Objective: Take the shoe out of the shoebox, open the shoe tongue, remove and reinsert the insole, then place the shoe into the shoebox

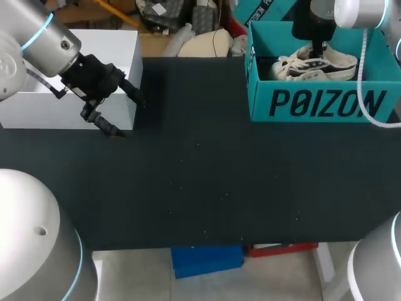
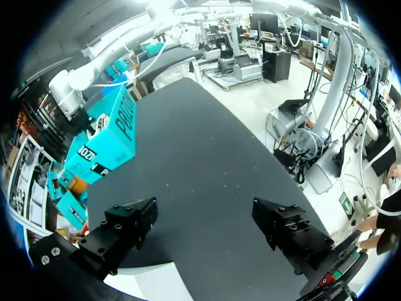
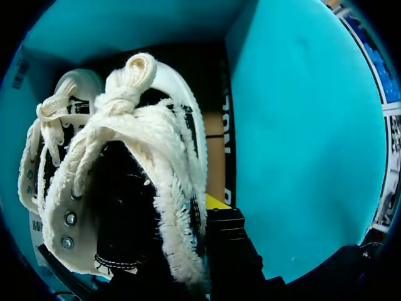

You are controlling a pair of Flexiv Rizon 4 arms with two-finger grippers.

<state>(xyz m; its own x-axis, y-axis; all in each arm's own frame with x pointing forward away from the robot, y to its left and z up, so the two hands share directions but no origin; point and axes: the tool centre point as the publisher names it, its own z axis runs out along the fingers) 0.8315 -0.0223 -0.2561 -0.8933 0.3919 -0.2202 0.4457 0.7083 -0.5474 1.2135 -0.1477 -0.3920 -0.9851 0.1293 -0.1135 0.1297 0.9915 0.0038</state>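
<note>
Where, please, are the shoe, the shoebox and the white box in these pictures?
shoe [image 1: 341,63]: head view, its pale side.
shoebox [image 1: 326,103]: head view, its printed front wall.
white box [image 1: 113,44]: head view, its top face.

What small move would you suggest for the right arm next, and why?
Probably lift the shoe straight up, once firmly held: the right gripper is down at the shoe's collar inside the shoebox, and the shoe is not yet out.

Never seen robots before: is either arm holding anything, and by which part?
Left tool: nothing. Right tool at the frayed cream canvas shoe, on its side rim; grip cannot be told.
</note>
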